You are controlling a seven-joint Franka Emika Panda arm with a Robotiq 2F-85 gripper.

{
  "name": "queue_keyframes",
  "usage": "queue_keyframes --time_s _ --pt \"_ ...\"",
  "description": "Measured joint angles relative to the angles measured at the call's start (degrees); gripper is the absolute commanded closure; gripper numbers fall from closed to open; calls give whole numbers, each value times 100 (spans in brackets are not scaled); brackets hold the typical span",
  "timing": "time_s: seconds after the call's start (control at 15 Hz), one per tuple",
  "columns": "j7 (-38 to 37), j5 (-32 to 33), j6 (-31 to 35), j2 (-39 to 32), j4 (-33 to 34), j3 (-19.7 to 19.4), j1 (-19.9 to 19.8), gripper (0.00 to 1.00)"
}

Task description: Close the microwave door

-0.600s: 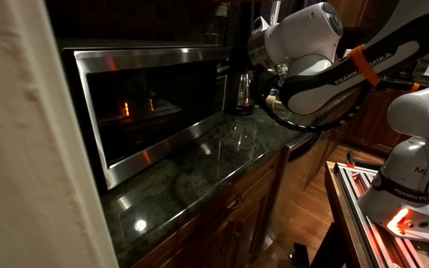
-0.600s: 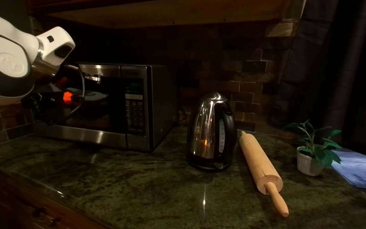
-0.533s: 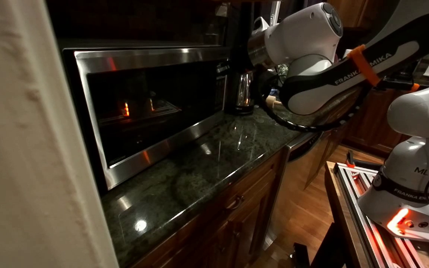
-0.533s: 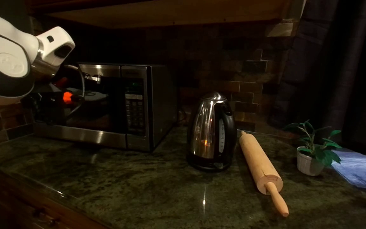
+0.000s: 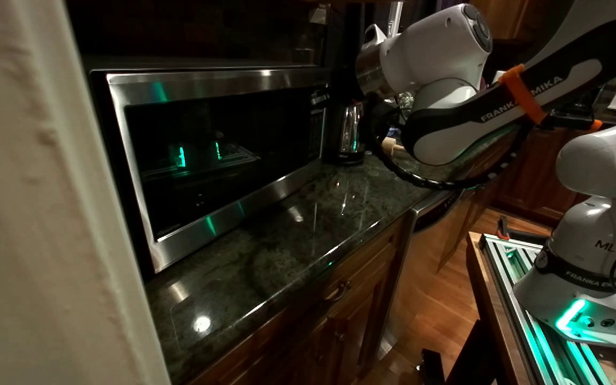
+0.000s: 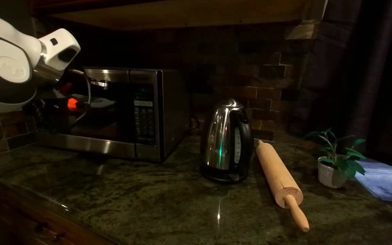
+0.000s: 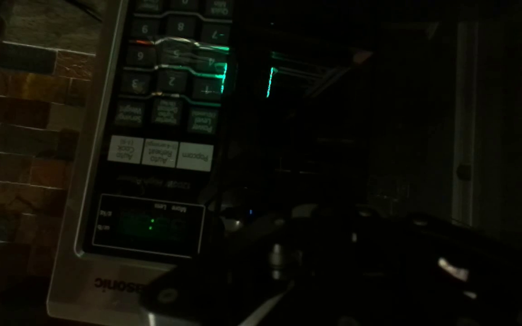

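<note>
Wide, dark-glass, steel-banded microwave door (image 5: 233, 166): stood across the front of the big, boxy, steel-fronted microwave (image 6: 175, 112), on the mottled green stone counter (image 5: 265, 251); it looked flush, though whether it had latched could not be told.
Black, many-keyed control panel (image 6: 144, 117): sat just beside the door's edge; the seam between them was the place to check for a gap, and any last push should have kept off the keys.
Dark, metal-tipped gripper (image 5: 318, 98): fingers pressed together, no held thing to be seen, near the door's upper corner on the panel side; contact with the glass could not be made out. A slow, straight push there seemed best, eased off once the door stopped, since a shove might have slid the microwave back.
Polished-steel, black-handled kettle (image 5: 352, 133): stood on the counter beyond the microwave; backing straight off the door first would have spared it.
White-and-black jointed arm (image 5: 431, 53): showed no shift from the earlier frame, nor did the door.
L-shaped base light (image 5: 572, 313): shone green where the earlier frame had orange-red; the streaks mirrored on door and kettle had turned green too.
</note>
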State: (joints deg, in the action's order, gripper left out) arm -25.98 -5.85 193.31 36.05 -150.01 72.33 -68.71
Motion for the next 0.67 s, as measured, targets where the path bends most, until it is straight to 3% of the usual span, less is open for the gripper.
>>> queue_keyframes --time_s 0.4,0.67 --pt "192 -193 14 -12 4 41 2 100" --pt "328 -235 323 -16 52 337 -344 100"
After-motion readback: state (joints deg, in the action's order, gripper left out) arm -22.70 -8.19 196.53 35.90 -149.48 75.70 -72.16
